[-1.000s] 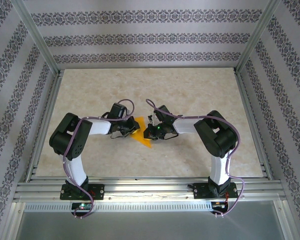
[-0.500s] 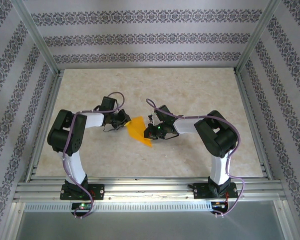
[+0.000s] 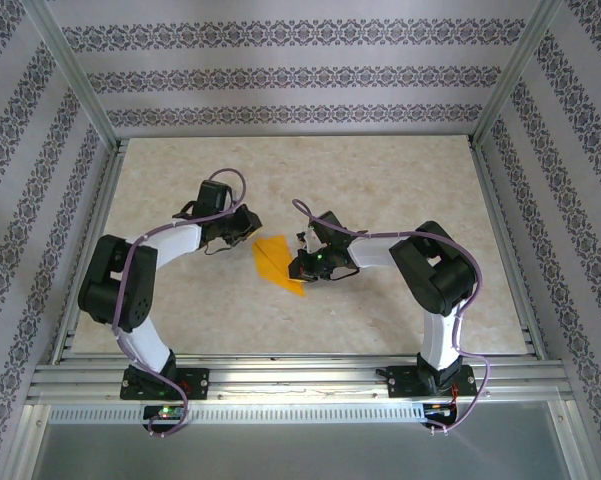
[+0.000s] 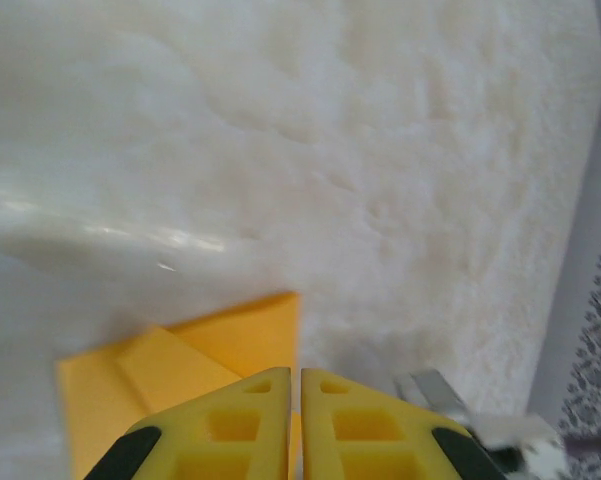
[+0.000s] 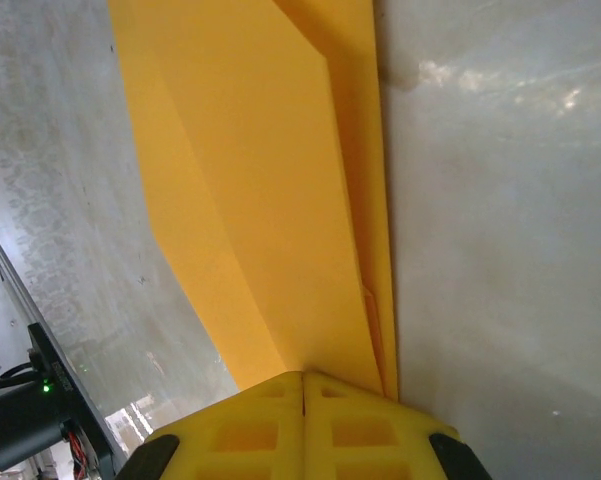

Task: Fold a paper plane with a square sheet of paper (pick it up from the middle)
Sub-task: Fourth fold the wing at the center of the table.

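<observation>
The square sheet of paper (image 3: 273, 262) is folded into a pointed orange wedge lying on the table between the two arms. My right gripper (image 3: 298, 270) is shut on its near right edge. In the right wrist view the paper (image 5: 260, 200) runs out from between the closed yellow fingertips of that gripper (image 5: 302, 375). My left gripper (image 3: 248, 233) sits at the wedge's far left corner. Its yellow fingers (image 4: 298, 372) are together with only a thin slit. The paper's corner (image 4: 230, 335) lies just beyond and under them. They do not touch it.
The beige marbled table top (image 3: 380, 190) is bounded by aluminium rails (image 3: 280, 368) at the near edge and by patterned walls on the other sides. A grey rail (image 4: 590, 250) and the wall show to the right of the left fingers.
The left gripper has swung back and to the left off the paper, its arm stretching farther out. The paper now lies flatter and more exposed. The right arm has held still.
</observation>
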### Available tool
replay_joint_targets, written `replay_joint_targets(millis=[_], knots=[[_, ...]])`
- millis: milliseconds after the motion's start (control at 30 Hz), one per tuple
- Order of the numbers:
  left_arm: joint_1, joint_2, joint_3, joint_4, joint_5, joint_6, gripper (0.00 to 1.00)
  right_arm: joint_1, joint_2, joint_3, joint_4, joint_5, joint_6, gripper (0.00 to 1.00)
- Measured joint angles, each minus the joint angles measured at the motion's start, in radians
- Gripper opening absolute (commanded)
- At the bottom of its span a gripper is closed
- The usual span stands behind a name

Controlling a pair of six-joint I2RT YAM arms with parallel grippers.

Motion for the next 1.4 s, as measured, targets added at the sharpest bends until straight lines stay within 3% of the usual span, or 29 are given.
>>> replay_joint_targets(millis=[267,767,1000,1200,1400], knots=[[-0.133,0.082,-0.047,0.077,0.025,-0.028,0.09,0.000,-0.003,-0.001,-0.007,-0.006,0.000,0.00],[-0.132,0.138,-0.118,0.183,0.031,-0.030,0.08,0.016,-0.025,0.058,-0.078,-0.013,0.032,0.05],[-0.132,0.138,-0.127,0.207,0.034,-0.033,0.08,0.027,0.057,0.132,-0.054,0.013,0.053,0.06],[-0.132,0.138,-0.129,0.212,0.034,-0.037,0.08,0.027,0.052,0.082,-0.013,0.017,0.053,0.09],[-0.135,0.139,-0.130,0.212,0.034,-0.037,0.06,0.027,-0.054,-0.059,0.009,0.017,0.053,0.13]])
